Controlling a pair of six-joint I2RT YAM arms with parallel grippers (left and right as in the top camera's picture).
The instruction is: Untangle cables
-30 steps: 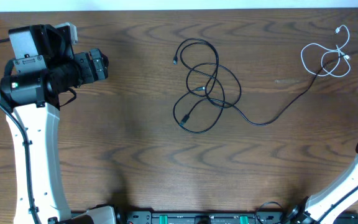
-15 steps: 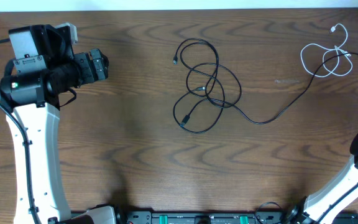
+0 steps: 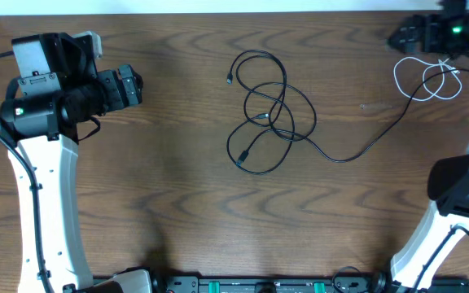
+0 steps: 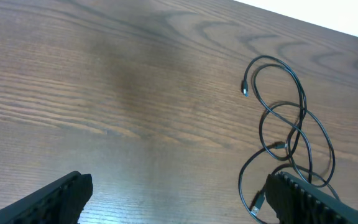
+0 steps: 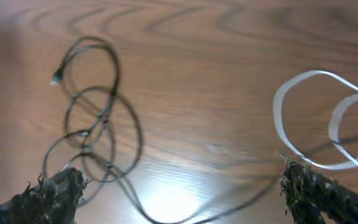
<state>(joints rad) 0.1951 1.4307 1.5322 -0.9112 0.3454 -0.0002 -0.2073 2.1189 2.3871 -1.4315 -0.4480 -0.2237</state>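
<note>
Overhead, your black cables lie in a loose knot of overlapping loops near the middle of the desk. Small plugs show at the far-left and near-left sides of the tangle. One black strand trails away to the right and runs into the white cable, which lies coiled at the far right of the desk; the two cross there. Your left fingers sit at the far left, well apart from the tangle. The left wrist view shows them spread wide over bare wood. Your right fingers hang at the far right corner, just beside the white coil. The right wrist view shows them equally wide.
</note>
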